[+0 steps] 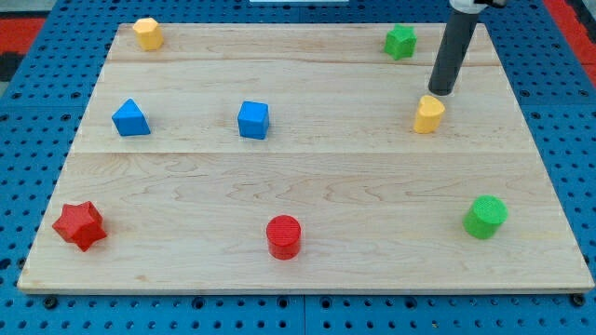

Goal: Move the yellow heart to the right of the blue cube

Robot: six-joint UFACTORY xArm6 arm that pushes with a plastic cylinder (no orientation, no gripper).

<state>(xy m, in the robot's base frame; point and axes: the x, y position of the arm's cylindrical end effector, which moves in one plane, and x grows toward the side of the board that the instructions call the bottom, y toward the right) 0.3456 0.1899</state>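
The yellow heart (428,114) lies on the wooden board at the view's right, upper half. The blue cube (253,120) sits left of the board's middle, far to the left of the heart. My tip (442,92) stands just above and slightly right of the yellow heart, very close to its upper edge or touching it.
A yellow hexagon block (147,33) is at the top left, a green star (400,41) at the top right, a blue triangle block (130,118) at the left, a red star (79,225) at the bottom left, a red cylinder (284,236) at the bottom middle, a green cylinder (485,217) at the bottom right.
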